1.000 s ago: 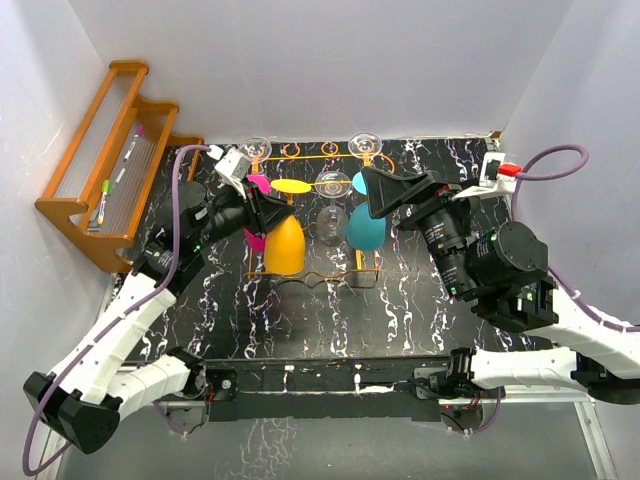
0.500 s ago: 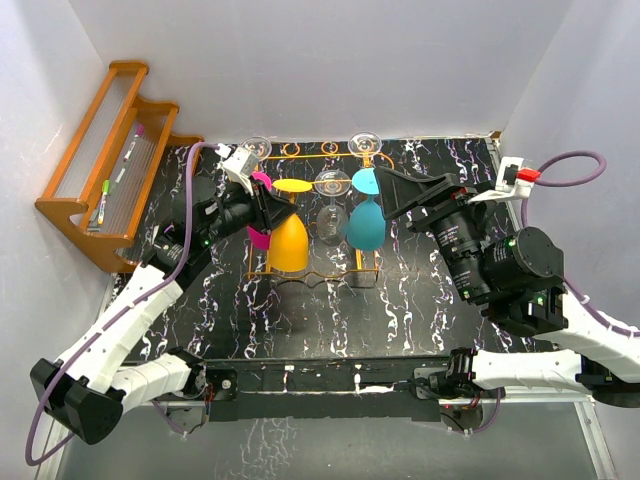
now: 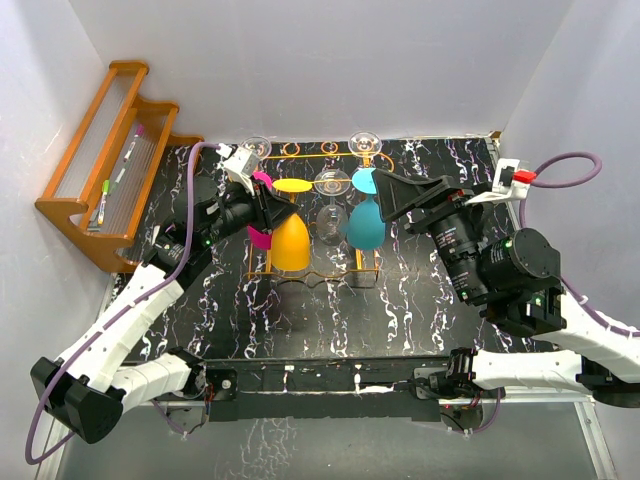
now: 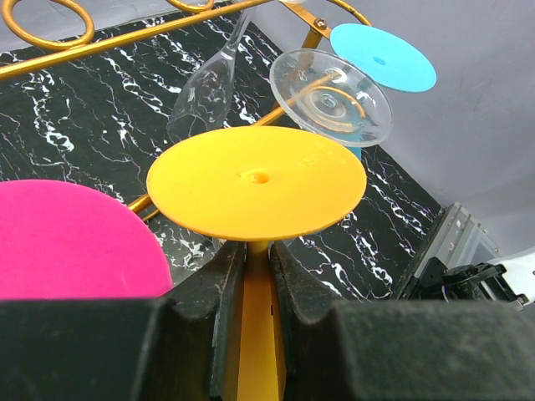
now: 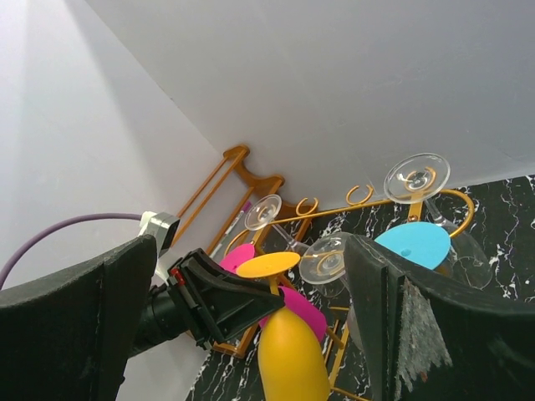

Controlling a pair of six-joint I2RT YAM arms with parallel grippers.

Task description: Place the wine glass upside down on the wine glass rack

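A black, white-veined marble surface (image 3: 330,320) carried a thin orange-gold wine glass rack (image 3: 322,158) with round loops along its rails, standing near the back wall. The left hand (image 4: 257,261) was clamped on the stem of a yellow wine glass (image 3: 286,245), its two dark fingers (image 4: 224,288) pressed against either side of the stem just beneath the flat round foot. That glass was upside down inside the rack, foot uppermost and bowl pointing down. A pink glass (image 3: 262,181) was just beside it on the left, a clear glass (image 3: 331,184) and a teal glass (image 3: 365,226) were on its right, all inverted in the rack. The right hand (image 3: 388,195) hung near the teal glass with its fingers spread wide apart, gripping nothing. A brown wooden stepped rack (image 3: 108,160) leaned against the left wall, well apart from the glasses.
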